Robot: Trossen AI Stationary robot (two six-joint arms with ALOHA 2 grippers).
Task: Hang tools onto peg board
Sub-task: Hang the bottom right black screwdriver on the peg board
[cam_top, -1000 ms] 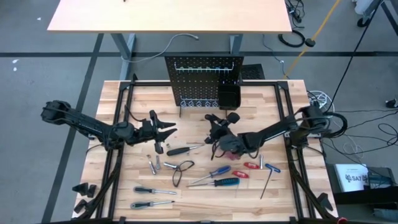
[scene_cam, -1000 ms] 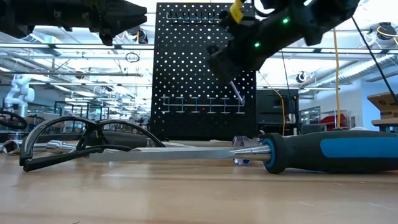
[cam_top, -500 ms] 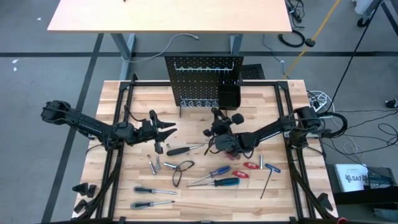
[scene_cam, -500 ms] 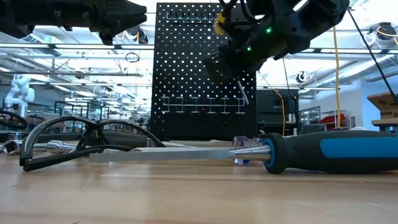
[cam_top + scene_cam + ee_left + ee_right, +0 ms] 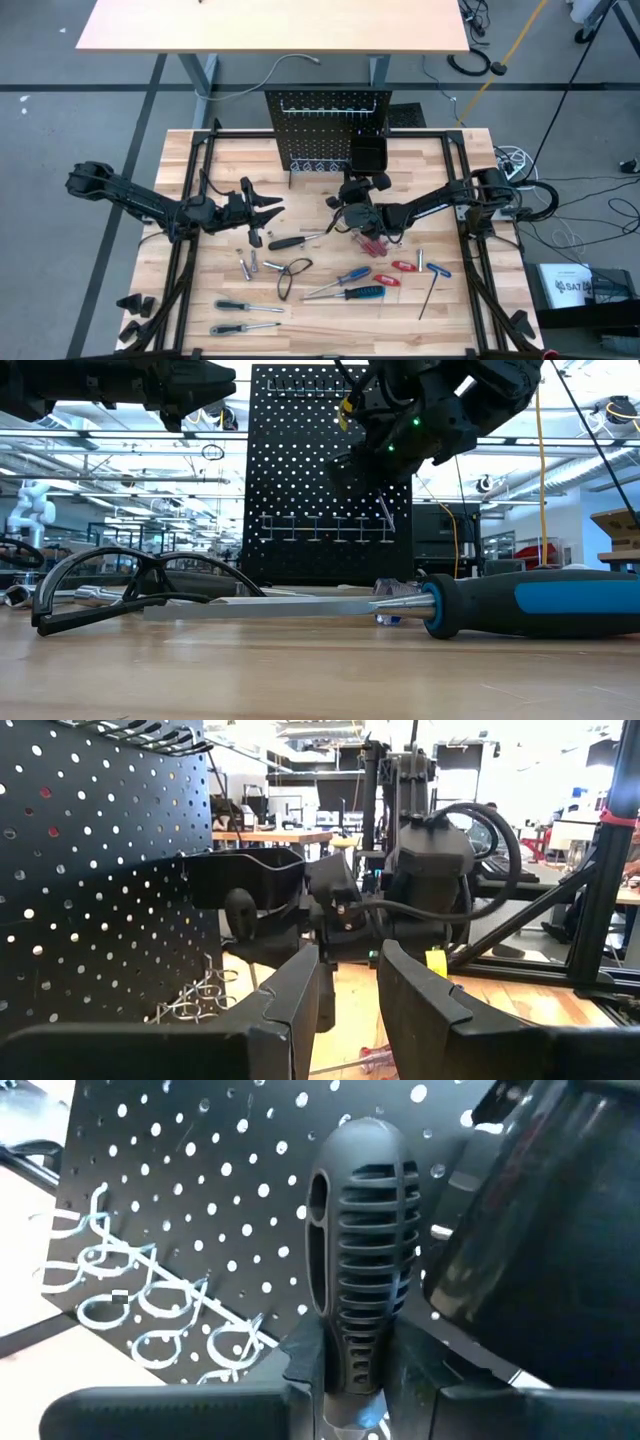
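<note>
R jaws: narrow, clamped on a black ribbed-handle screwdriver (image 5: 358, 1240), handle up, shaft pointing down; right gripper (image 5: 356, 205) is held up just in front of the peg board (image 5: 310, 130), near its black bin (image 5: 367, 154).
L jaws: part open, nothing between them; left gripper (image 5: 262, 212) hovers over the table's left-middle, well apart from the board, waiting.
Board: upright at the table's far edge; top hook row and lower ring holders (image 5: 150, 1315) look bare, no tool seen hung yet. Bin contents: can't tell.
In hand: 1st hang, by my read; driver not yet seated in a ring.
Left on table (image 5: 455, 300): blue-handle drivers (image 5: 345, 293), red-handle ones (image 5: 395, 266), black driver (image 5: 295, 241), hex key (image 5: 428, 290), silver bits (image 5: 248, 264), black-framed glasses (image 5: 288, 276), two more drivers (image 5: 245, 317) by the near edge.
Progress: early; nearly all still to do.
</note>
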